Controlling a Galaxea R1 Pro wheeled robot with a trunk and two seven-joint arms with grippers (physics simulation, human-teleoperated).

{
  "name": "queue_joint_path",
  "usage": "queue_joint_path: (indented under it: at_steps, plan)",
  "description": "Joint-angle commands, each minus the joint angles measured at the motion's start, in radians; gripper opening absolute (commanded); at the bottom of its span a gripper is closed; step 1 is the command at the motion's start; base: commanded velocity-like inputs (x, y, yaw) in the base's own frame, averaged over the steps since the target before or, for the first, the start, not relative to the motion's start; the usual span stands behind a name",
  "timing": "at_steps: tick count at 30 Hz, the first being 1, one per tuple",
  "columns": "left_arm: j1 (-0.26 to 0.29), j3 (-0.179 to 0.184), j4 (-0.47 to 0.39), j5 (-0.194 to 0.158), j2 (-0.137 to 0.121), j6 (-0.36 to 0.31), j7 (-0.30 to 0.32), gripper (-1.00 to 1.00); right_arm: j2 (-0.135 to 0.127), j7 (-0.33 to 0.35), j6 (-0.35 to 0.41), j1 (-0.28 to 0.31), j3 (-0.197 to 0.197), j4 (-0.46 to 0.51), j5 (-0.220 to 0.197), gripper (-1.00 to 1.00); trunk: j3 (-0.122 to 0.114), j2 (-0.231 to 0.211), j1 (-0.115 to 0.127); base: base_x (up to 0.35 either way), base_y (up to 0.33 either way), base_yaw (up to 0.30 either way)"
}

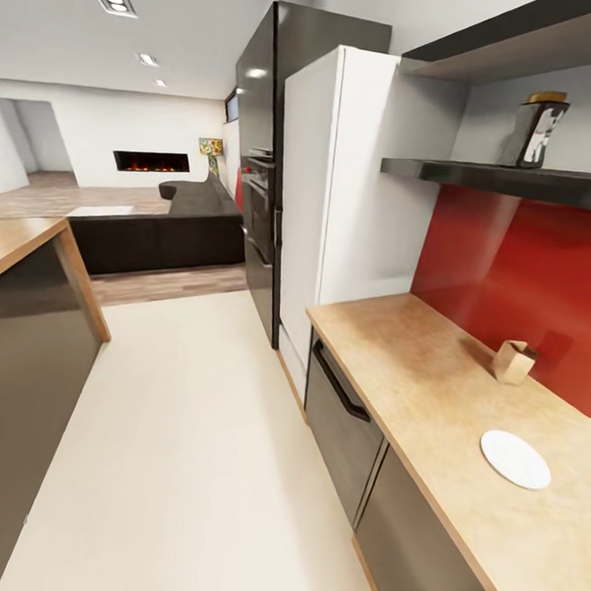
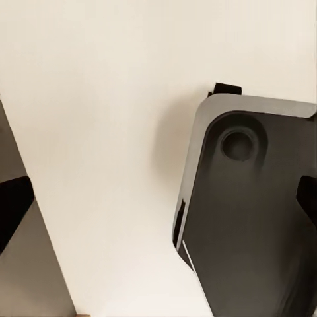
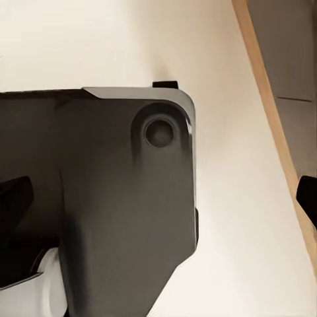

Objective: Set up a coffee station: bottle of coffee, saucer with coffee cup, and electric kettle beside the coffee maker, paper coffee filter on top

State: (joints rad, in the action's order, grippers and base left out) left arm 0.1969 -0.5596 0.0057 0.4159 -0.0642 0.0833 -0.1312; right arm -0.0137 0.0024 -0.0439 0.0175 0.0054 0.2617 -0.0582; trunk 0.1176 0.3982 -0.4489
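The dark bottle of coffee (image 1: 538, 131) with a tan lid stands on the lower black shelf (image 1: 475, 175) at the upper right. Below it runs the wooden countertop (image 1: 413, 362), against a red backsplash. On the counter lie a white saucer (image 1: 515, 459) and, nearer the wall, a small tan folded thing (image 1: 513, 361) that looks like the paper coffee filter. My left gripper (image 2: 158, 205) hangs open over the pale floor beside my dark base (image 2: 251, 218). In the right wrist view my right gripper (image 3: 158, 198) is also open above the base (image 3: 112, 191), with nothing between its fingers.
A white fridge (image 1: 336, 185) and a black oven tower (image 1: 263, 172) stand at the counter's far end. Grey cabinet fronts with a black handle (image 1: 338, 384) run below the counter. A wood-topped island (image 1: 26, 316) flanks the pale floor aisle (image 1: 176, 428) on the left. A dark sofa (image 1: 160, 228) sits beyond.
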Motion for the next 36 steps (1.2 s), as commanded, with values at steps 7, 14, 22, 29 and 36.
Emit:
queue_joint_path:
  at_steps: [7, 14, 22, 29, 36]
  plan:
    - [0.001, -0.008, 0.002, 0.009, -0.002, 0.023, -0.005, 1.0, 0.0, 0.001, -0.004, 0.001, 0.001, -0.001, -0.006, 1.0, -0.002, 0.002, -0.001, 0.29, 0.197, -0.24]
    - [0.001, -0.008, 0.002, 0.009, -0.002, 0.024, -0.005, 1.0, 0.0, 0.001, -0.004, 0.001, 0.003, -0.001, -0.005, 1.0, -0.005, 0.002, -0.001, 0.206, 0.278, -0.246]
    - [0.001, -0.008, 0.002, 0.009, -0.002, 0.024, -0.005, 1.0, 0.0, 0.002, -0.004, 0.001, 0.004, -0.001, -0.005, 1.0, -0.009, 0.002, -0.001, 0.207, 0.278, -0.248]
    - [0.001, -0.008, 0.002, 0.009, -0.002, 0.024, -0.005, 1.0, 0.0, 0.002, -0.004, 0.001, 0.004, -0.001, -0.005, 1.0, -0.009, 0.002, -0.001, 0.286, 0.208, -0.26]
    - [0.001, -0.008, 0.002, 0.009, -0.002, 0.024, -0.005, 1.0, 0.0, 0.002, -0.004, 0.001, 0.004, -0.001, -0.005, 1.0, -0.009, 0.002, -0.001, 0.301, 0.178, -0.262]
